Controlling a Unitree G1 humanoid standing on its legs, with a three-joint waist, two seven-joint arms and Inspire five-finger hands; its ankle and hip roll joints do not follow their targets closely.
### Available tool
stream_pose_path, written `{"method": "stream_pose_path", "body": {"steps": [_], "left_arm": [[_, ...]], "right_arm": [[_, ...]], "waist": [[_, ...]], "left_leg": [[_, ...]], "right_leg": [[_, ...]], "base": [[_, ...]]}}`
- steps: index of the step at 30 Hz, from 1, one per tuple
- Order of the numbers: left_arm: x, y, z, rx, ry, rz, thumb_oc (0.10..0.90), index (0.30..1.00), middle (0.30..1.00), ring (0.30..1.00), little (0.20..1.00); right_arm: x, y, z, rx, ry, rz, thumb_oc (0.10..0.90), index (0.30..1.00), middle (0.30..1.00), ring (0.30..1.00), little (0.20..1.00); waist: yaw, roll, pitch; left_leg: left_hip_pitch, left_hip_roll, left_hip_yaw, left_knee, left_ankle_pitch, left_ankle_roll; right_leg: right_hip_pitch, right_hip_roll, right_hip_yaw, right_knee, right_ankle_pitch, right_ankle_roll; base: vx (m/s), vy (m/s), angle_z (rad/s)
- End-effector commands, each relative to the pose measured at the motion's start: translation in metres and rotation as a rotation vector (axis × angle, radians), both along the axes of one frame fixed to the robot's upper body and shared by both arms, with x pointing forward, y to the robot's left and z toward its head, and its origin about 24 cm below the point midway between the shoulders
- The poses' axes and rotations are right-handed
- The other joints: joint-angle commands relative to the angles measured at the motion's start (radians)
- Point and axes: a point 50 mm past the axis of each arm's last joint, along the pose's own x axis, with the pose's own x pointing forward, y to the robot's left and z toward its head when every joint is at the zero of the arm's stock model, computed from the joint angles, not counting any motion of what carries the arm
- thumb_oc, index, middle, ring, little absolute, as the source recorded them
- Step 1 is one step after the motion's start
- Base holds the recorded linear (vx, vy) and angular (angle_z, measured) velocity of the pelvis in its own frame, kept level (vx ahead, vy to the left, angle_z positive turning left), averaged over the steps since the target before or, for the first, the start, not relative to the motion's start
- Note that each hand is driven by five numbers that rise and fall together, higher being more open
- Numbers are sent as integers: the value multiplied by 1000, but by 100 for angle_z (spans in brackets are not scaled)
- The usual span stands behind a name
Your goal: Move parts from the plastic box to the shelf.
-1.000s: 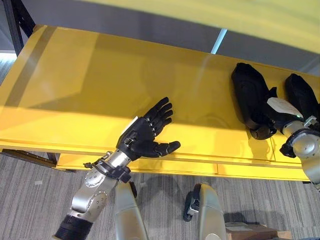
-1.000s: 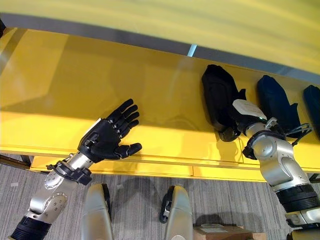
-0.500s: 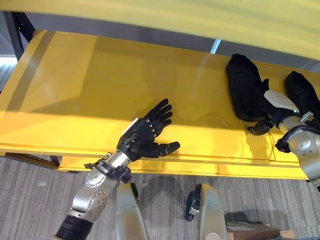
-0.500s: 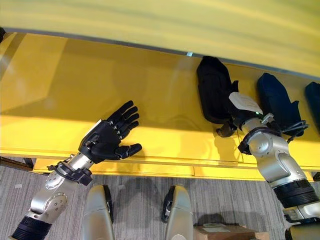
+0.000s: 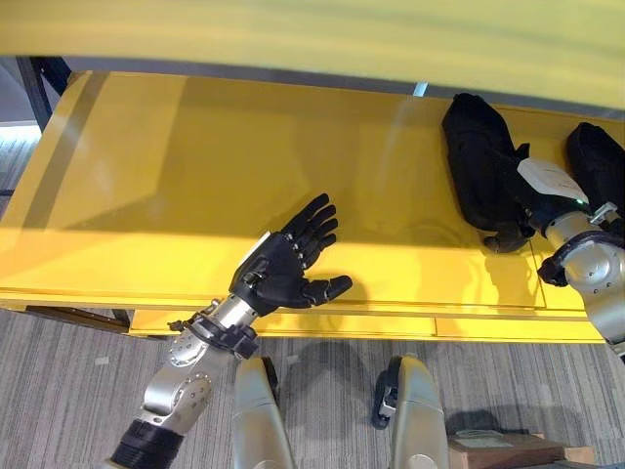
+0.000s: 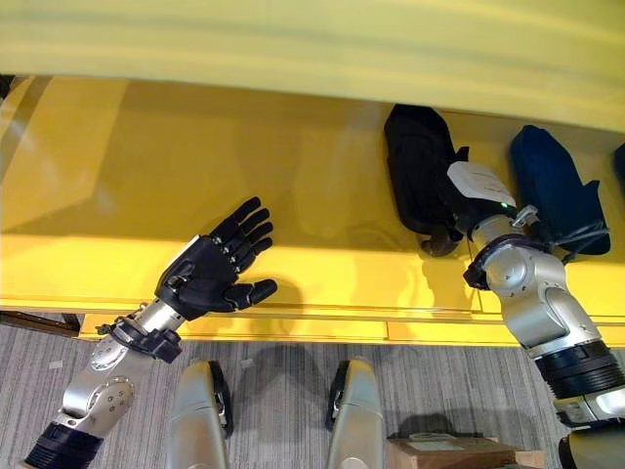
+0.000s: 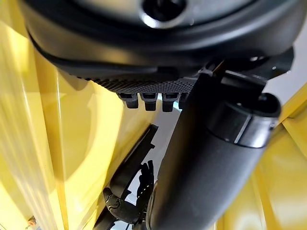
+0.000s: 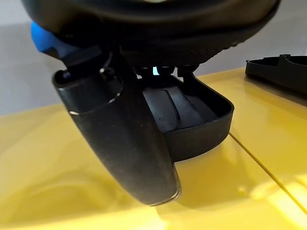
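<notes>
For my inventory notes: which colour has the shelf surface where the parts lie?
The shelf is yellow; the left eye view shows it best.

The shelf (image 5: 146, 195) looks like painted sheet metal, smooth and glossy yellow, mirroring dim shapes at its 3 o'clock end. There a black part (image 5: 479, 171) has a matt, moulded-plastic look. The left hand (image 5: 283, 269), at 6 o'clock, seems matt black plastic. The right hand (image 8: 120, 139) shows a glossier, smooth thumb shell. The floor (image 5: 68, 391) is grey, streaked and dull.
</notes>
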Motion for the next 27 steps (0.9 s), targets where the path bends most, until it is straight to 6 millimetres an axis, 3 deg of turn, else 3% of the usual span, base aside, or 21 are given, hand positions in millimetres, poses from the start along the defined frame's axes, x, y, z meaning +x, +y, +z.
{"method": "stream_pose_path", "body": {"steps": [1,13,21,27], "left_arm": [[-10,-5,-31,27,155,10,900,1000,1000,1000,1000],[-14,-3,-30,38,151,24,900,1000,1000,1000,1000],[-16,-5,-31,84,142,-8,900,1000,1000,1000,1000],[-17,-7,-36,100,161,-11,900,1000,1000,1000,1000]], "right_arm": [[-1,21,24,55,-67,102,900,1000,1000,1000,1000],[-13,34,-12,177,305,218,900,1000,1000,1000,1000],[-17,41,-19,123,453,257,900,1000,1000,1000,1000],[-15,40,-22,121,470,247,900,1000,1000,1000,1000]], "waist": [[26,1,7],[24,-8,14],[28,-19,12],[29,-20,11]], "left_leg": [[58,51,56,-31,-24,20],[76,58,66,-61,-9,19],[84,63,69,-74,-4,18],[89,66,73,-78,-2,21]], "right_leg": [[15,-32,-27,-59,61,-24],[31,-31,-36,-88,74,-28],[40,-29,-44,-100,82,-29],[46,-29,-43,-109,87,-30]], "base": [[-21,19,-5],[0,0,0],[0,0,0],[0,0,0]]}}
